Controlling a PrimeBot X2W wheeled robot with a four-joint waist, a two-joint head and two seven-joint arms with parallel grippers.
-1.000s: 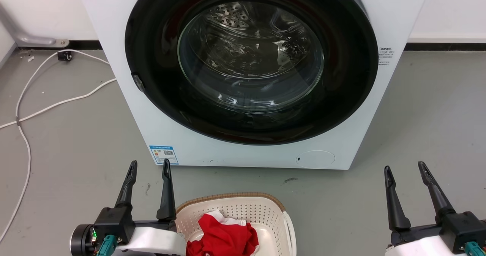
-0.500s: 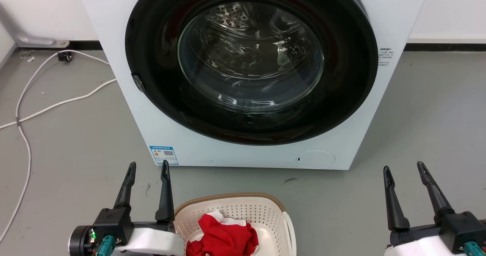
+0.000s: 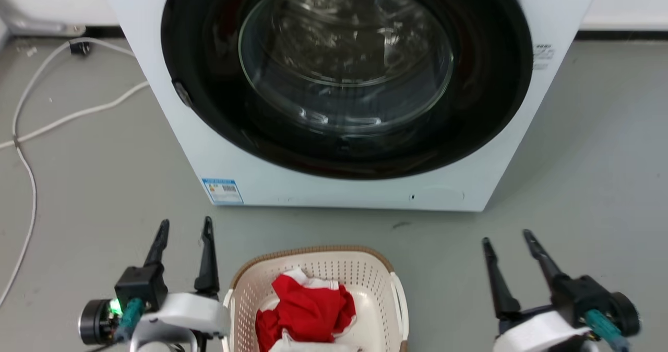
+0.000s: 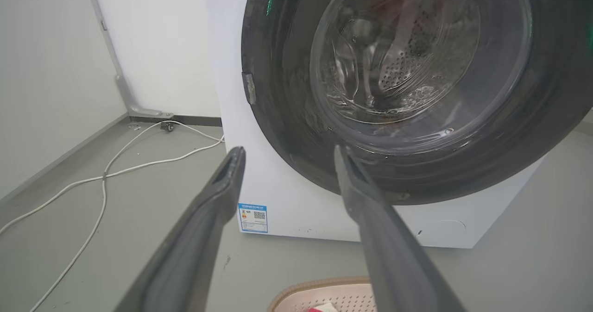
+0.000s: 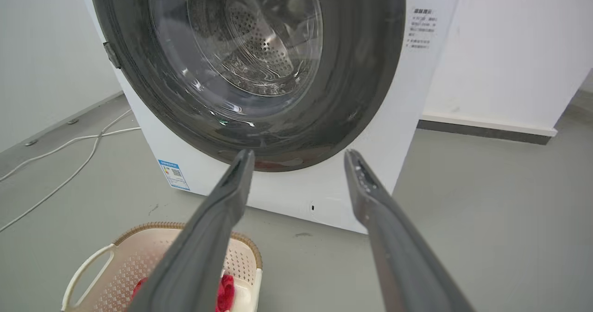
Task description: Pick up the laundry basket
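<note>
**Basket on the floor between two empty pincers**

In the head view the laundry basket (image 3: pixel 334 271) stands on the grey floor (image 3: pixel 574 185) at 6 o'clock, in front of the washing machine (image 3: pixel 245 174) at 12 and apart from it. A red cloth (image 3: pixel 308 310) lies inside. The left pincer (image 3: pixel 186 220), at 7 o'clock, is well above the basket and to its left, fingers spread and empty. The right pincer (image 3: pixel 507 236), at 5 o'clock, is well apart from the basket, likewise spread and gripping nothing. A white cable (image 3: pixel 78 114) trails at 10 o'clock.
</note>
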